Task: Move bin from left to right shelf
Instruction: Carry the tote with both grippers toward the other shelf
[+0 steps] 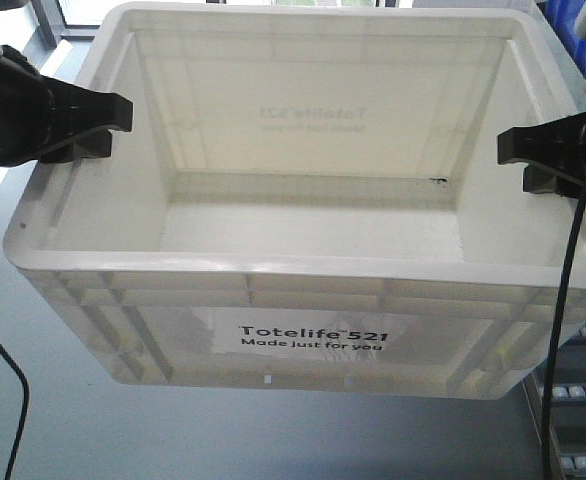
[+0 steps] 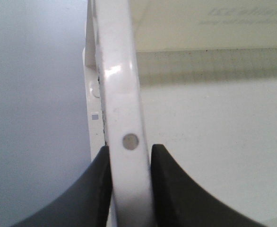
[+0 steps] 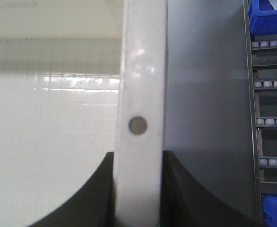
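Observation:
The bin (image 1: 303,340), a large white tote printed "Totelife 521", fills the front view and hangs off the floor, empty inside. My left gripper (image 1: 98,125) is shut on its left rim, one finger inside the wall and one outside. My right gripper (image 1: 523,160) is shut on the right rim the same way. In the left wrist view the white rim (image 2: 124,94) runs up between the black fingers (image 2: 96,189). The right wrist view shows the rim (image 3: 143,71) pinched between its fingers (image 3: 181,189), with the bin's inside to the left.
A shelf rack with roller rows (image 3: 271,123) and blue bins (image 3: 268,16) stands to the right. Rollers (image 1: 578,395) also show at the lower right of the front view. Grey floor (image 1: 33,400) lies below the bin. A window frame (image 1: 73,15) is behind at the top left.

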`<state>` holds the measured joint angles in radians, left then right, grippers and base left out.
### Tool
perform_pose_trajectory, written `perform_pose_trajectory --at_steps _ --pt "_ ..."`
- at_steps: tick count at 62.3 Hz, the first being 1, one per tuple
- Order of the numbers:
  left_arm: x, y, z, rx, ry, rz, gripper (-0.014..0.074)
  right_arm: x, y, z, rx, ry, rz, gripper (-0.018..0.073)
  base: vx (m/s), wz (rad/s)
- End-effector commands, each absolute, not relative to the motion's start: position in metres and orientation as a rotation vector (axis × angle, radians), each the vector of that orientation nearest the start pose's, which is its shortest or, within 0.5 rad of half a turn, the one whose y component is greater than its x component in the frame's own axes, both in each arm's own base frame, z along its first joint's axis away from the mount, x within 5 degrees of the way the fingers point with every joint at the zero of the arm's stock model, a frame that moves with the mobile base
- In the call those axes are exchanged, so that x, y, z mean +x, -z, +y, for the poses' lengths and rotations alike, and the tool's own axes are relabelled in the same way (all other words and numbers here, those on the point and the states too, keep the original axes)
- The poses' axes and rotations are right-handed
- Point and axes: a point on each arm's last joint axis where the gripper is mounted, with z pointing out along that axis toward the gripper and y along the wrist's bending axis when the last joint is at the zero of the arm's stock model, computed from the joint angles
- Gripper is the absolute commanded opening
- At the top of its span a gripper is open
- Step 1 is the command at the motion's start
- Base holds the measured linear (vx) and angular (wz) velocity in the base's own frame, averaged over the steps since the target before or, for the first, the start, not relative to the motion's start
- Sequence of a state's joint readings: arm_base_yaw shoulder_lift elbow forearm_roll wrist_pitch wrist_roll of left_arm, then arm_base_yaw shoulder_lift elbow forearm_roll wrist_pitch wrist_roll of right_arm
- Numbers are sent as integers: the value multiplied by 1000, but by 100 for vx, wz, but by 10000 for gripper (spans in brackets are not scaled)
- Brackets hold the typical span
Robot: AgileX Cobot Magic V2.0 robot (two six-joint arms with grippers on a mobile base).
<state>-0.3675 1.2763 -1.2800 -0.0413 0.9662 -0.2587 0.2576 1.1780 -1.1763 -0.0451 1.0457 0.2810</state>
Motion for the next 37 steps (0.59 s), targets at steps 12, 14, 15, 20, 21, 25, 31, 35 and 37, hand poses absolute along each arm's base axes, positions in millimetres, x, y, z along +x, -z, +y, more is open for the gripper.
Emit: perform_pose_trajectory --at_steps 12,14,15,20,21,25,31,35,37 --pt "238 -407 -91 136 325 2295 -6 221 -394 49 -10 -135 2348 -1 30 11" --pt "238 -407 -91 136 325 2295 -6 221 -394 49 -10 -135 2348 -1 31 9" --pt "238 -407 -91 136 325 2295 -6 221 -394 49 -10 -135 2348 -1 31 9" --pt "238 -407 -91 136 325 2295 -6 221 -394 49 -10 -135 2348 -1 30 8" --pt "238 -407 -91 136 325 2295 -6 221 -394 49 -10 -135 2348 -1 30 7" --pt "238 -407 -91 136 325 2295 -6 221 -394 49 -10 -135 2348 -1 30 6" --pt "238 -407 -91 136 325 2295 -6 221 -394 49 -10 -135 2348 -1 30 5" --pt "238 -407 -91 136 325 2295 -6 221 -394 49 -10 -135 2348 -1 30 4" --pt "238 -407 -91 136 325 2295 -6 221 -394 49 -10 -135 2348 -1 29 3"
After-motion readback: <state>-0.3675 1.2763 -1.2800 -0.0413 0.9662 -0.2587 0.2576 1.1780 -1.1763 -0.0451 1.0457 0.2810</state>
